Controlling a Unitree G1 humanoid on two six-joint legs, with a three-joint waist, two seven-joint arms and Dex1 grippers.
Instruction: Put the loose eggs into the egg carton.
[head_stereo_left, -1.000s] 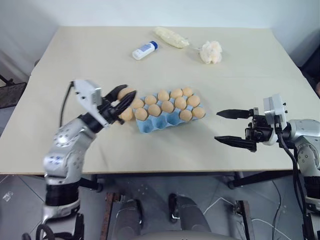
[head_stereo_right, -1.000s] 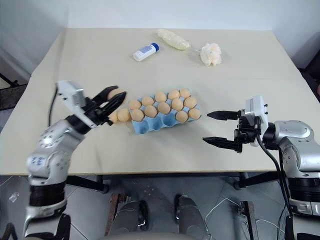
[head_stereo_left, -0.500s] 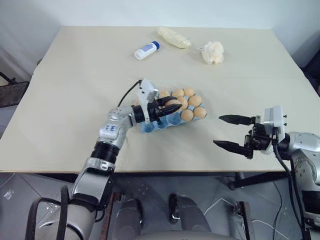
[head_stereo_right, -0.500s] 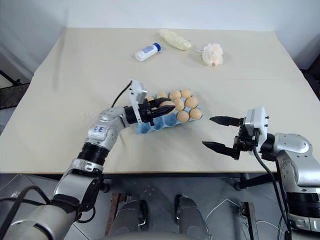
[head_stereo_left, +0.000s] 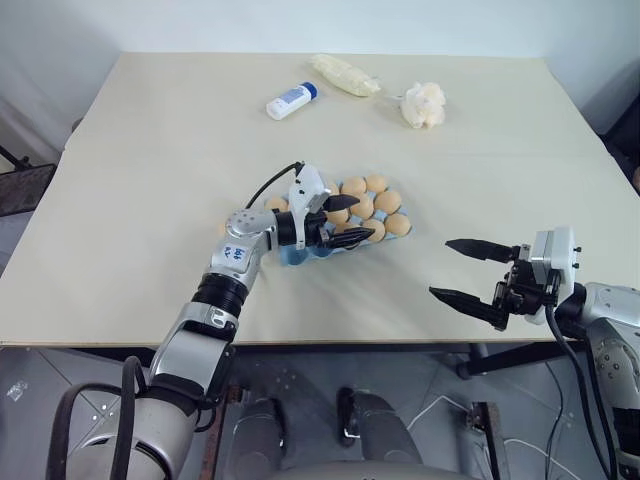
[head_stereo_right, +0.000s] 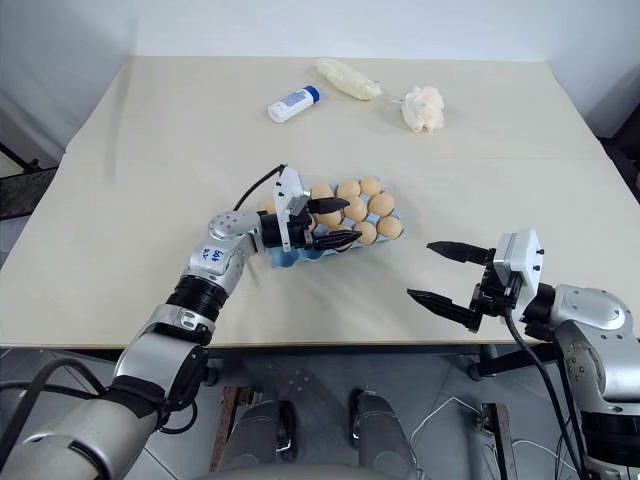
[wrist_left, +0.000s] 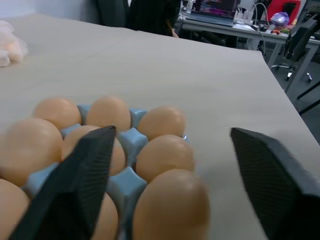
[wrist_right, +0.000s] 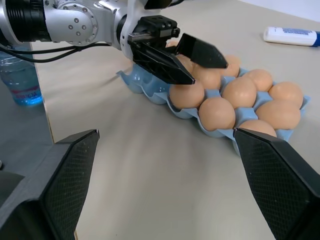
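Judging from how things lie, the task appears unfinished: smooth tan-orange loose eggs are still lying on the pale beige table, mostly hidden by the left arm, and the others in view are seated in the light blue moulded egg carton at the middle of the table. At least one cup at the carton's near left end seems unfilled, though part of that end is hidden by the arm. The left gripper is held over the carton's near left rows with its black fingers spread wide and an egg seated in the carton between them. The right gripper is held wide and empty, well to the right of the carton. A white bottle with a blue cap is left at the far side.
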